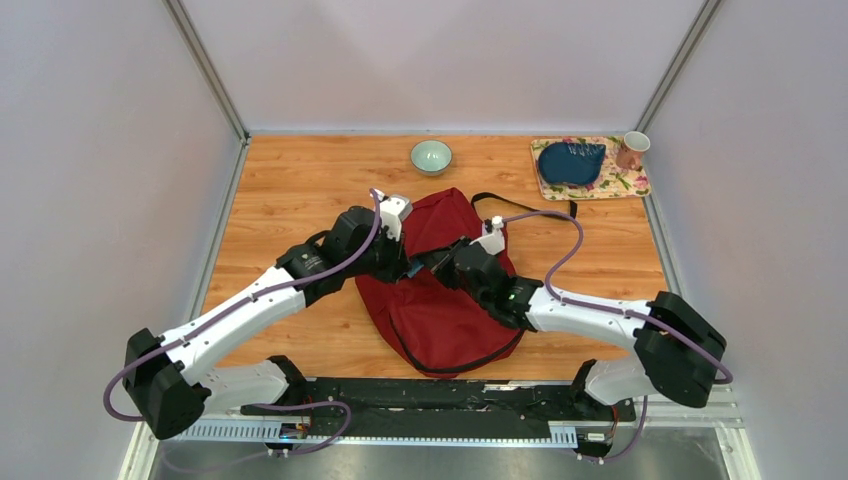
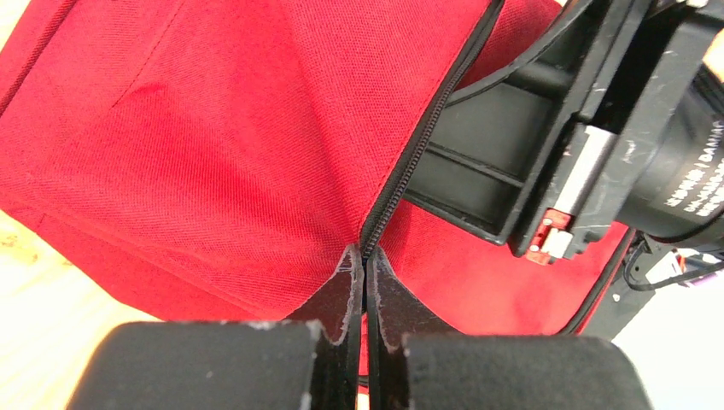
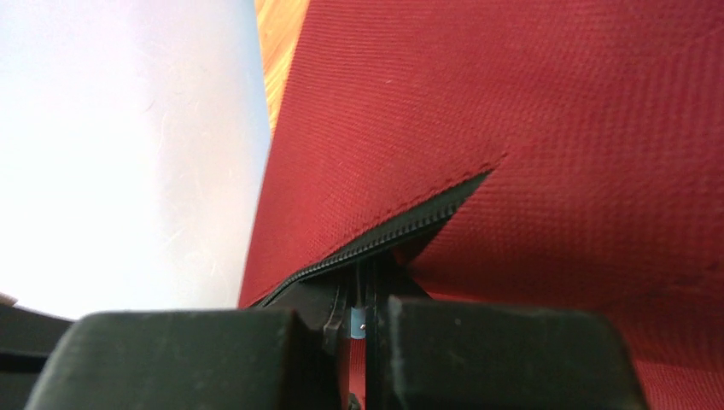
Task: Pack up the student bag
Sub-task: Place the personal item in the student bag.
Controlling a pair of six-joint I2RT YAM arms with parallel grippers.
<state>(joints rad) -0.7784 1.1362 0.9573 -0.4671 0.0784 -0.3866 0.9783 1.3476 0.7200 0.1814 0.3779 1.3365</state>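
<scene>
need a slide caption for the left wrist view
Left gripper pinching the red student bag at its black zipper, right arm close alongside.

A warm orange-brown wooden table (image 1: 300, 190) fills the middle, boxed in by plain pale grey walls: the back wall (image 1: 440, 60) at 12 o'clock, the left wall (image 1: 90, 150) at 9, the right wall (image 1: 770, 120) at 3. Slim metal posts rise at the far corners, the left post (image 1: 206, 65) at 11 and the right post (image 1: 679, 62) at 1, and a slotted metal rail (image 1: 420, 430) runs along 6. The light is soft and even.
</scene>
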